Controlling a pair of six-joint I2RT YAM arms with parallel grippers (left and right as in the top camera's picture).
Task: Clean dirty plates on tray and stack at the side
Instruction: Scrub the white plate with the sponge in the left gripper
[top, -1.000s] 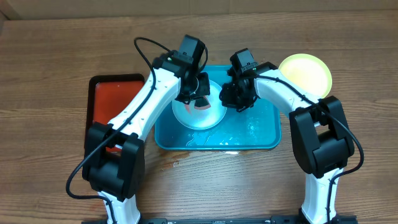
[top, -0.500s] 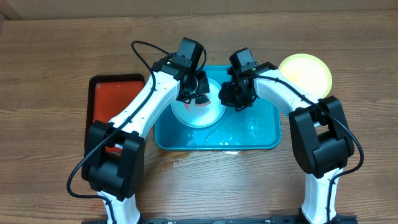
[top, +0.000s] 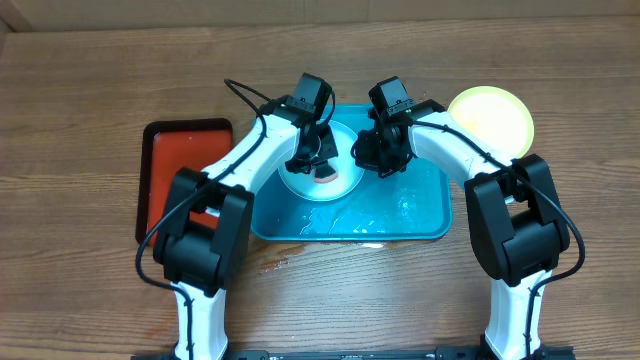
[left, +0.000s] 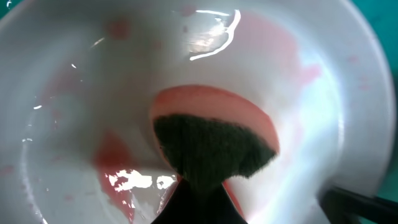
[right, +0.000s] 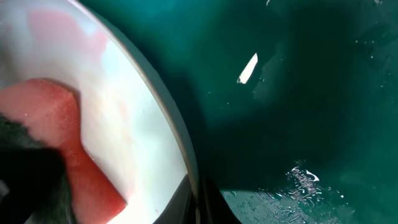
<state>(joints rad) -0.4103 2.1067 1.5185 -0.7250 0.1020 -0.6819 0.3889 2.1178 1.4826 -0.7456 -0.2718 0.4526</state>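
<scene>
Your brown wood-grain tabletop (top: 100, 90) fills the overhead view. A tan, cardboard-coloured strip (top: 300, 10) runs along its 12 o'clock edge, and that is all you get of the room.

By count you have two arms, two trays, one sponge, and two plates you can see. Whether another plate lies under the yellow-green one, you cannot tell.

The large turquoise-blue rectangular plastic tray (top: 420, 215) sits at the middle of the tabletop. A film of water (right: 298, 186) glints on its floor towards 6 o'clock. In its 10 o'clock part lies the light blue round plastic plate (top: 300, 185), whose pale centre carries pink-red smears in your left wrist view.

The smaller red tray with a black rim (top: 170, 160) lies just beside the turquoise tray at 9 o'clock, partly under the left arm. The yellow-green round plastic plate (top: 490, 118) rests on the bare tabletop at 2 o'clock, close to the turquoise tray's corner.

Your left hand (top: 318, 158) is clamped narrow on a pink sponge with a dark green scouring face (left: 211, 140), and the sponge presses against the inside of the blue plate. Your right hand (top: 372, 158) is at the plate's 3 o'clock side, its jaws drawn together on the rim, as the right wrist view shows.
</scene>
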